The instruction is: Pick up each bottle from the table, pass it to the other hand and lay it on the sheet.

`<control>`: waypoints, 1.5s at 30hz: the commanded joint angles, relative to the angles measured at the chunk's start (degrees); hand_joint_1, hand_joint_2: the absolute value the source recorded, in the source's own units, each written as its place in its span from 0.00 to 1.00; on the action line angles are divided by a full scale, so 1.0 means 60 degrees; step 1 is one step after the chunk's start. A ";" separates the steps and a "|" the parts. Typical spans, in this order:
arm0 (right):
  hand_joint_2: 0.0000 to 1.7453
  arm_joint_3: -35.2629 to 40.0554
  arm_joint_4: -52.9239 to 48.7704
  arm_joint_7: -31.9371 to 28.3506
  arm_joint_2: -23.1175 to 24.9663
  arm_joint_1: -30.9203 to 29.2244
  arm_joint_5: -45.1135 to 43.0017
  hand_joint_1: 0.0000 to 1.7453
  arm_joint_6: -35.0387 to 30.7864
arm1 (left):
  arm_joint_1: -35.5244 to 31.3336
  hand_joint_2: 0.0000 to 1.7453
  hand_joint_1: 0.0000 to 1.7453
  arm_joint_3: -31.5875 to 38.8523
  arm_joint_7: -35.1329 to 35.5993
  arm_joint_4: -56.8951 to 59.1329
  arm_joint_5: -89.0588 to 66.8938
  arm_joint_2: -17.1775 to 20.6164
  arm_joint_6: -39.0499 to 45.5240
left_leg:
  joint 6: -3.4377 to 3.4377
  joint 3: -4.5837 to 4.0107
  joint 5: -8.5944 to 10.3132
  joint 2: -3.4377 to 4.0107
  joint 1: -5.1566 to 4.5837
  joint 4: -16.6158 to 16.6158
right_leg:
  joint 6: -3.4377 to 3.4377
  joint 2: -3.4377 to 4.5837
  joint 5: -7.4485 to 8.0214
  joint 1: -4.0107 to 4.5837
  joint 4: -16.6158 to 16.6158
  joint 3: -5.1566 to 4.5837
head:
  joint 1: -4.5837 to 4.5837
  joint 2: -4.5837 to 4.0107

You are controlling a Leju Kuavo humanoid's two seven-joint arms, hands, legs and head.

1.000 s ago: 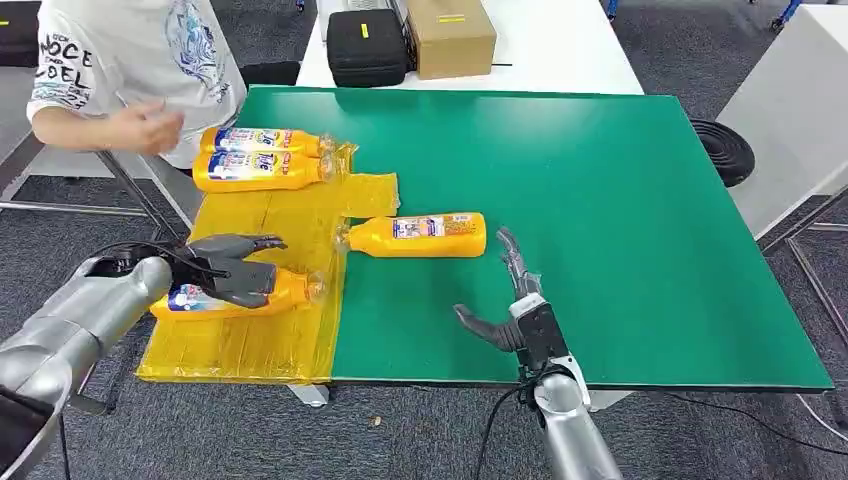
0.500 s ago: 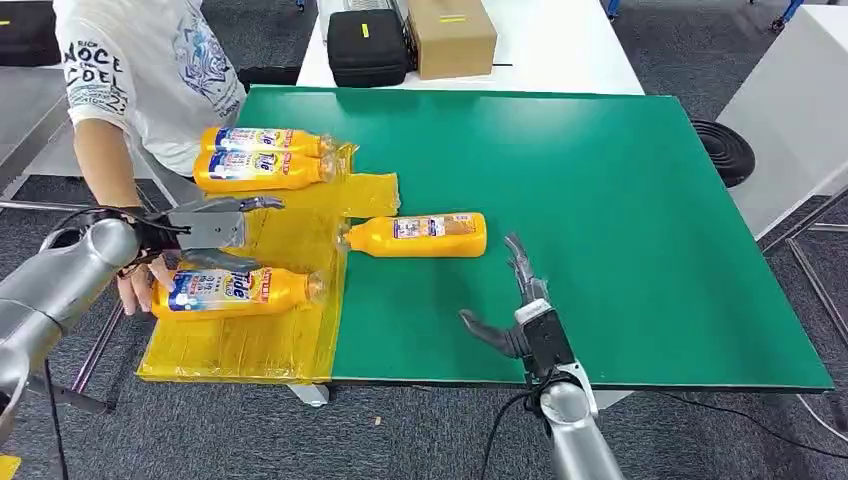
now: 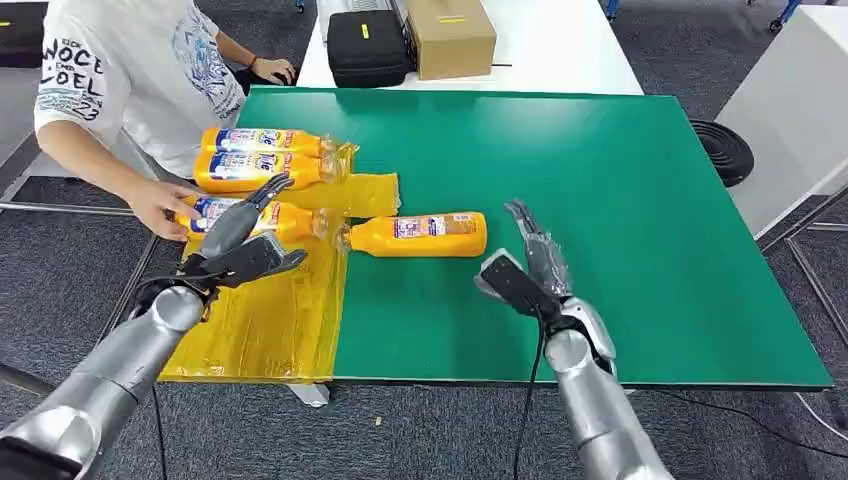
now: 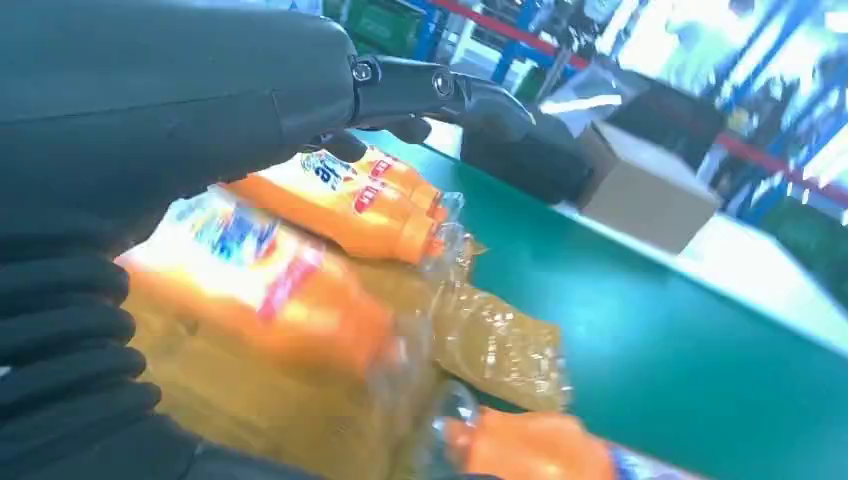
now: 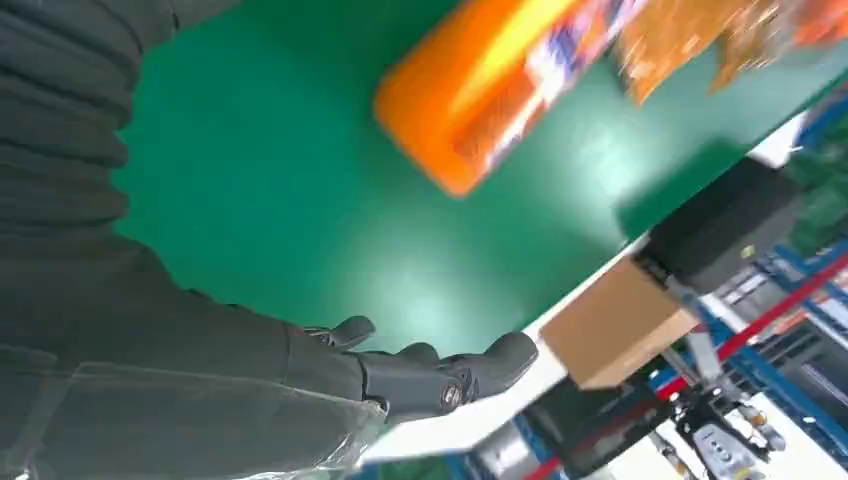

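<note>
A black case (image 3: 367, 45) and a cardboard box (image 3: 451, 35) sit on the white table (image 3: 560, 45) beyond the green mat (image 3: 600, 200), well apart from the work. A person in a white printed shirt (image 3: 130, 70) stands at the mat's far left corner; one of the person's hands (image 3: 160, 208) touches the base end of the third bottle (image 3: 262, 217) on the yellow sheet (image 3: 260, 310), right in front of the robot's left hand (image 3: 240, 245). That left hand hovers over the sheet with fingers spread and nothing in them, partly covering the third bottle from the head view. Two more bottles (image 3: 262, 157) lie side by side, touching, at the sheet's far end.

The one bottle on the bare mat (image 3: 420, 234) lies on its side, cap toward the sheet's edge. The right hand (image 3: 525, 265) is just beside its base end, fingers apart and empty; it does not touch the bottle.

The right wrist view is blurred, so the label there is unreadable.
</note>
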 commanded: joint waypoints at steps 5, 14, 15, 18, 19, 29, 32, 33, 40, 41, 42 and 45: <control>1.00 0.0604 0.5478 0.0857 -0.0542 -0.3908 0.1271 0.00 0.0006 | 0.1677 1.00 0.00 0.2719 -0.0015 -0.1371 -0.0072 -0.1623 0.0774 | 0.0018 0.0047 -0.0022 0.0048 -0.0009 0.0004 | -0.0012 0.0036 -0.0014 -0.0002 0.0004 0.0040 | -0.0011 0.0000; 1.00 0.1082 0.6650 0.1040 -0.0399 -0.4666 0.1621 0.00 0.0772 | 0.1625 1.00 0.00 0.3065 0.0128 -0.0878 -0.0343 -0.1955 0.0914 | 0.0014 0.0030 -0.0014 -0.0001 -0.0003 0.0003 | -0.0017 -0.0019 -0.0024 0.0004 0.0002 0.0041 | 0.0000 0.0000; 1.00 0.1193 0.6747 0.1108 -0.0316 -0.4728 0.1712 0.00 0.0895 | 0.1594 1.00 0.00 0.3055 0.0161 -0.0784 -0.0412 -0.1990 0.0978 | 0.0014 0.0050 -0.0026 0.0000 -0.0003 0.0006 | -0.0024 -0.0022 -0.0036 0.0007 0.0005 0.0063 | 0.0000 0.0000; 1.00 0.1371 0.6921 0.1356 -0.0049 -0.4854 0.1862 0.00 0.1019 | 0.1537 1.00 0.00 0.3127 0.0269 -0.0528 -0.0484 -0.2080 0.1132 | 0.0013 0.0018 -0.0009 0.0011 -0.0005 -0.0002 | -0.0013 -0.0003 -0.0015 0.0002 0.0002 0.0024 | 0.0000 0.0000; 1.00 0.1376 0.6941 0.1435 0.0016 -0.4887 0.1866 0.00 0.1016 | 0.1533 1.00 0.00 0.3152 0.0300 -0.0473 -0.0507 -0.2105 0.1193 | 0.0013 0.0046 -0.0025 0.0024 -0.0005 0.0004 | -0.0022 0.0007 -0.0027 0.0004 0.0008 0.0049 | 0.0000 0.0000; 1.00 0.1432 0.7329 0.1913 0.0241 -0.5101 0.2011 0.00 0.1236 | 0.1252 1.00 0.00 0.3218 0.0609 0.0064 -0.0844 -0.2402 0.1523 | 0.0015 0.0009 -0.0005 -0.0005 -0.0003 0.0004 | -0.0011 -0.0019 -0.0017 0.0003 0.0007 0.0021 | 0.0003 0.0000; 1.00 0.1506 0.7349 0.2017 0.0158 -0.5127 0.2144 0.00 0.1119 | 0.1244 1.00 0.00 0.3241 0.0593 0.0121 -0.0854 -0.2413 0.1497 | 0.0014 0.0001 0.0000 -0.0010 -0.0004 0.0001 | -0.0010 -0.0023 -0.0014 0.0001 0.0005 0.0014 | 0.0000 0.0000; 1.00 0.1506 0.7349 0.2017 0.0158 -0.5127 0.2144 0.00 0.1119 | 0.1244 1.00 0.00 0.3241 0.0593 0.0121 -0.0854 -0.2413 0.1497 | 0.0015 0.0022 -0.0011 -0.0007 -0.0003 0.0006 | -0.0018 -0.0025 -0.0025 0.0004 0.0008 0.0036 | 0.0000 0.0000; 1.00 0.1474 0.7409 0.2139 -0.0021 -0.5242 0.2242 0.00 0.1065 | 0.1131 1.00 0.00 0.3251 0.0547 0.0428 -0.0859 -0.2482 0.1354 | 0.0015 0.0017 -0.0008 -0.0015 -0.0004 0.0005 | -0.0014 -0.0031 -0.0025 0.0004 0.0008 0.0031 | 0.0000 0.0000; 1.00 0.1454 0.7452 0.2224 -0.0056 -0.5272 0.2276 0.00 0.1107 | 0.1100 1.00 0.00 0.3245 0.0496 0.0492 -0.0862 -0.2495 0.1336 | 0.0015 0.0047 -0.0023 -0.0011 -0.0003 0.0009 | -0.0023 -0.0033 -0.0039 0.0007 0.0011 0.0062 | -0.0004 0.0000; 1.00 0.1456 0.7468 0.2319 -0.0117 -0.5290 0.2311 0.00 0.1070 | 0.1091 1.00 0.00 0.3240 0.0495 0.0507 -0.0861 -0.2495 0.1313 | 0.0016 0.0019 -0.0009 -0.0015 -0.0003 0.0006 | -0.0014 -0.0033 -0.0025 0.0004 0.0008 0.0033 | 0.0000 0.0000; 1.00 0.1401 0.7537 0.2479 -0.0230 -0.5276 0.2326 0.00 0.1048 | 0.1084 1.00 0.00 0.3219 0.0486 0.0495 -0.0860 -0.2490 0.1272 | 0.0016 0.0001 0.0001 -0.0022 -0.0001 0.0003 | -0.0007 -0.0036 -0.0016 0.0005 0.0003 0.0017 | 0.0000 0.0000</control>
